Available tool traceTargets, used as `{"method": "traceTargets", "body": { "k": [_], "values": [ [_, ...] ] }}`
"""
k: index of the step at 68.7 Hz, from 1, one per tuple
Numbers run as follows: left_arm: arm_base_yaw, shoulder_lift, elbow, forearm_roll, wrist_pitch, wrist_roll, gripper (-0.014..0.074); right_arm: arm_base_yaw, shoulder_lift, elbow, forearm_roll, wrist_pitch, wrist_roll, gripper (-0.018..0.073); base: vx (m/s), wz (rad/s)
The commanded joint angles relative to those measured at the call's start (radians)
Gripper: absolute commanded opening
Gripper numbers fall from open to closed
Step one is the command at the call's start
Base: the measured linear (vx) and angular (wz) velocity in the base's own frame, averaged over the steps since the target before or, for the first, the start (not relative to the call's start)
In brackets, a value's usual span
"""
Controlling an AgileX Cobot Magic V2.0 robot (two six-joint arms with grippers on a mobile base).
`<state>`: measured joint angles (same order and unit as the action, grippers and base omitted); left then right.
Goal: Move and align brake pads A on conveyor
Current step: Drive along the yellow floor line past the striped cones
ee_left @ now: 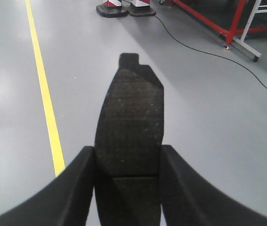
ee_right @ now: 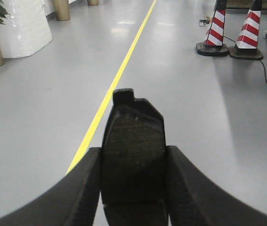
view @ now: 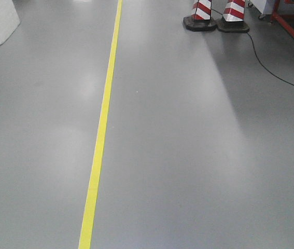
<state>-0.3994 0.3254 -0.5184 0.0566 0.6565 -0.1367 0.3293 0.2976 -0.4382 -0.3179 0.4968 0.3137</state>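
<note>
A grey, glossy floor (view: 198,155) fills all three views. A yellow line (view: 101,135) runs straight along it from the near edge to the far edge, left of centre in the front view. At the far right corner of the floor stands a red frame (ee_left: 208,21). At the far left, the right wrist view shows a white wrapped bulk (ee_right: 25,28). Two red-and-white striped cones (view: 201,13) stand side by side on black bases near the far right of the floor. A thin black cable (view: 271,70) trails across the floor from them toward the right edge.

The left gripper (ee_left: 127,150) hangs above the floor, its two black fingers closed narrow on the left brake pad (ee_left: 131,117). They pinch the pad's long sides near its groove. The pad's notched end points away from the camera, to the right of the yellow line.

The right gripper (ee_right: 133,150) grips the right brake pad (ee_right: 133,136) the same way: jaws narrow, pressed to both long sides. The notched end points forward, over the near stretch of the yellow line.
</note>
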Motion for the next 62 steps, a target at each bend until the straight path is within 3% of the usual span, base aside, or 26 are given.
{"method": "traceTargets", "body": {
  "k": [1, 62],
  "values": [
    [-0.004, 0.007, -0.024, -0.001, -0.089, -0.003, 0.0083, -0.001, 0.007, -0.029, -0.024, -0.087, -0.007, 0.0032, 0.46, -0.05],
    [-0.004, 0.007, -0.024, -0.001, -0.090, -0.003, 0.0083, -0.001, 0.007, -0.029, -0.024, -0.087, -0.007, 0.0032, 0.47, -0.02]
  ]
}}
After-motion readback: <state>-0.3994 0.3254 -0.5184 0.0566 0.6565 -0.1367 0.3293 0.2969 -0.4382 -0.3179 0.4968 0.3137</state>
